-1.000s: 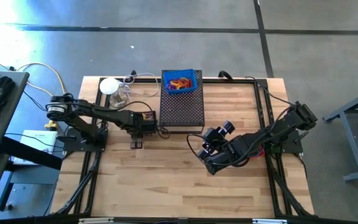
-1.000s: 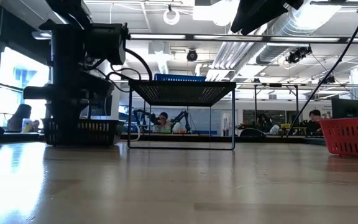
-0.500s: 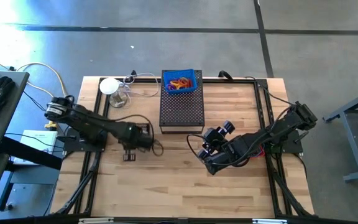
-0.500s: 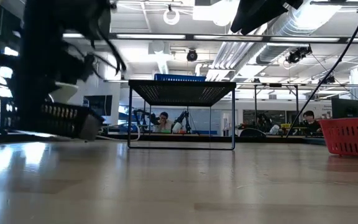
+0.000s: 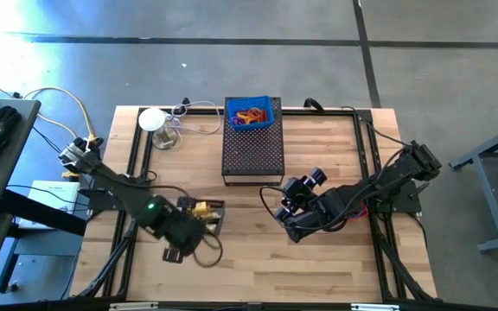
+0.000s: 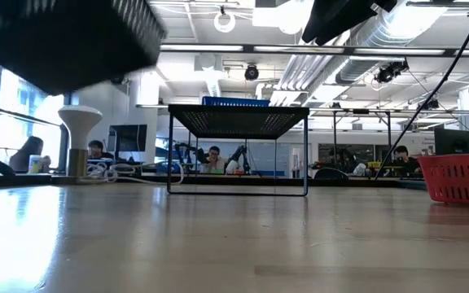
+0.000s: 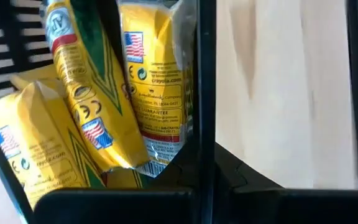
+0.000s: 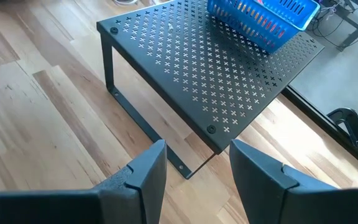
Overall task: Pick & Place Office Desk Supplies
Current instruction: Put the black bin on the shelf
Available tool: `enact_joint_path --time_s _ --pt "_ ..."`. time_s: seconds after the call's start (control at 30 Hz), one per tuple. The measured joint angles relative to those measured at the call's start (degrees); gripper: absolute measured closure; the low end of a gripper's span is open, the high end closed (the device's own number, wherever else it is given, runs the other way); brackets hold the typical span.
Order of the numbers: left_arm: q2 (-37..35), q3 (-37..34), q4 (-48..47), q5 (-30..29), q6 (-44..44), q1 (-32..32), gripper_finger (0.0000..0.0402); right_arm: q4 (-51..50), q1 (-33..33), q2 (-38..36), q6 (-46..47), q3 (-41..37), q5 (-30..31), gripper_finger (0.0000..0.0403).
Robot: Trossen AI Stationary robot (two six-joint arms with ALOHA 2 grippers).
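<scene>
A small black mesh basket (image 5: 206, 212) holds several yellow crayon boxes (image 7: 104, 93). My left gripper (image 5: 194, 219) is shut on it, over the near-left part of the table. In the low view the basket (image 6: 63, 37) hangs high above the tabletop. A blue basket (image 5: 251, 113) with red, orange and yellow rubber-band loops stands on the far end of a black perforated stand (image 5: 252, 151). My right gripper (image 5: 305, 186) hovers open to the right of the stand. In its wrist view the right gripper (image 8: 197, 168) points at the stand (image 8: 210, 68). My left gripper holds the black basket by its side wall (image 7: 207, 93), which runs as a dark bar past the crayon boxes in the wrist view. The fingers themselves are partly hidden by the basket. The basket is lifted clear of the table and sits tilted.
A white round lamp-like object (image 5: 153, 119) with cables stands at the far left of the table. A red basket (image 6: 462, 179) shows at the low view's right. Black frame rails run along both table sides. People sit in the room beyond.
My left gripper has moved from beside the stand's left side toward the table's near edge and upward, carrying the black basket. The basket stood on the table, then tipped, and is now lifted clear. My right arm kept still.
</scene>
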Motion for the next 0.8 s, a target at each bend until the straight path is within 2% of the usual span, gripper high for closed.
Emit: enact_joint_path --time_s 0.17,0.27,0.37,0.53,0.67,0.8 --pt "-0.02 3.56 4.46 -14.31 13.07 -1.14 0.0401 0.0 0.02 0.0 0.0 0.0 0.0 0.0239" --pt "-0.02 4.09 9.16 -17.42 23.75 1.9 0.0401 0.0 0.0 0.0 0.07 0.0 -0.02 0.0239" --pt "-0.02 4.1 14.02 -14.47 32.26 7.64 0.0401 0.01 0.0 0.0 0.91 0.0 -0.01 0.0239" --pt "-0.02 4.25 18.2 -7.25 39.73 20.18 0.0401 0.0 0.0 0.0 1.64 0.0 -0.01 0.0239" --pt "0.36 6.33 19.74 -2.57 40.42 29.32 0.0401 0.0 0.13 0.0 2.18 0.0 -0.11 0.0239" --pt "2.79 9.2 18.84 1.33 36.99 35.85 0.0401 -0.03 0.56 0.0 3.16 0.0 -0.26 0.0239"
